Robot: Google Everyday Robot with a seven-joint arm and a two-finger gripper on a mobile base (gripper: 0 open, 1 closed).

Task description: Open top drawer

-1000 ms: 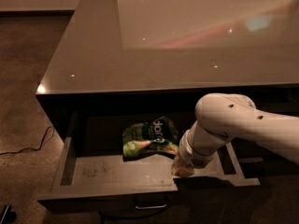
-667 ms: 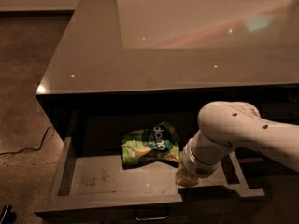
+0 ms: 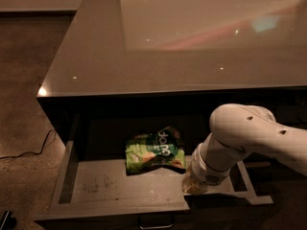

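Observation:
The top drawer (image 3: 120, 188) stands pulled far out from under the counter. Its pale grey sides and floor show, and its dark front runs along the bottom edge of the view. The small loop handle (image 3: 156, 221) shows at the centre of that front. A green snack bag (image 3: 154, 152) lies on the drawer floor towards the back. My gripper (image 3: 194, 186) is at the end of the white arm (image 3: 249, 138), which reaches in from the right. It hangs low over the drawer's front right part, just right of the bag and above and to the right of the handle.
A glossy grey countertop (image 3: 182, 42) overhangs the back of the drawer. A dark cable (image 3: 29, 151) lies on the brown floor at left, and a small dark object (image 3: 5, 220) sits at the bottom left corner. Dark cabinet fronts (image 3: 292, 107) lie to the right.
The drawer has slid further out towards the camera. My arm and gripper have moved the same way, down and nearer, and more of the drawer floor shows.

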